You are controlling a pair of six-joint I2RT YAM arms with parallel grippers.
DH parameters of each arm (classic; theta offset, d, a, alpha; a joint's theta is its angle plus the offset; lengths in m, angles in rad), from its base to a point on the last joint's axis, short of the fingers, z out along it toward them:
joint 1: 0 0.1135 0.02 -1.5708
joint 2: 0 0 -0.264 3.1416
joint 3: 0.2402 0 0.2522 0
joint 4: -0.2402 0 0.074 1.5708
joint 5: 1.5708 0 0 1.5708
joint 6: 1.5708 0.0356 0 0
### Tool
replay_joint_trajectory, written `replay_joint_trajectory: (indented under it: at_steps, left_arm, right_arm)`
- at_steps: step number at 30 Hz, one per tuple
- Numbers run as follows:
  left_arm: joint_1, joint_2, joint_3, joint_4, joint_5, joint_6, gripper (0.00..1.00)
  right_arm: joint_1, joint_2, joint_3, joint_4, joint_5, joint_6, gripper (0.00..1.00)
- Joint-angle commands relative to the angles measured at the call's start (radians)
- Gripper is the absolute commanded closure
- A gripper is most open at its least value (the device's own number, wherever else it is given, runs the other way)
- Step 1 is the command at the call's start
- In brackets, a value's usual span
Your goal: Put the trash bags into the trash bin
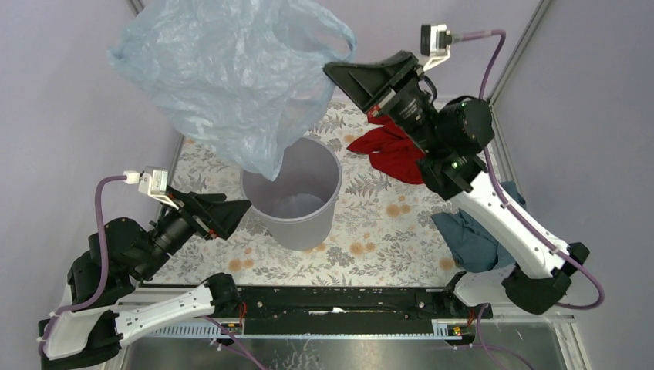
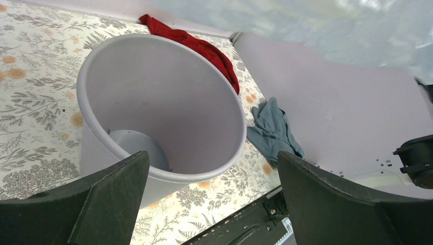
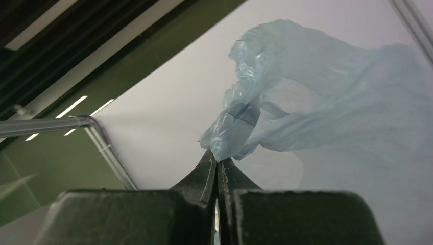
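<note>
The pale-blue translucent trash bag [image 1: 231,77] hangs in the air above the back left of the table. My right gripper [image 1: 333,71] is shut on one edge of it, and in the right wrist view the bag [image 3: 306,102] bunches out from the pinched fingertips of that gripper [image 3: 218,159]. Its lowest tip dangles over the back-left rim of the light-grey trash bin [image 1: 302,230], which stands upright with nothing inside. My left gripper [image 1: 243,212] is open just left of the bin, holding nothing. In the left wrist view the bin [image 2: 168,102] sits ahead of the spread fingers [image 2: 117,194].
A red cloth [image 1: 393,150] lies behind and right of the bin, and a dark teal cloth [image 1: 470,235] lies by the right arm. Both rest on the floral table cover [image 1: 370,223]. A black rail [image 1: 339,297] runs along the near edge. Lilac walls enclose the table.
</note>
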Motion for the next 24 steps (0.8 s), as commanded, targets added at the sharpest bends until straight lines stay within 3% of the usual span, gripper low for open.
replay_joint_trajectory:
  at_steps: [1, 7, 12, 17, 21, 24]
  left_arm:
    - [0.001, 0.008, 0.048, 0.058, 0.086, 0.040, 0.01]
    - [0.036, 0.004, 0.100, 0.059, 0.204, 0.091, 0.01]
    - [0.108, 0.004, 0.156, 0.045, 0.255, 0.125, 0.01]
    - [0.131, 0.074, 0.231, 0.017, 0.175, 0.096, 0.01]
    - [0.131, 0.283, 0.379, -0.141, 0.007, -0.033, 0.01]
    - [0.131, 0.368, 0.405, -0.107, -0.022, -0.008, 0.01]
  right_arm:
    - [0.001, -0.145, -0.166, -0.034, 0.182, 0.012, 1.00]
    - [0.002, -0.288, -0.340, -0.111, 0.311, -0.042, 1.00]
    - [0.002, -0.357, -0.338, -0.249, 0.347, -0.125, 1.00]
    - [0.002, -0.363, -0.332, -0.322, 0.191, -0.235, 1.00]
    - [0.002, -0.340, -0.311, -0.435, 0.088, -0.306, 1.00]
    - [0.001, -0.361, -0.327, -0.505, 0.096, -0.365, 1.00]
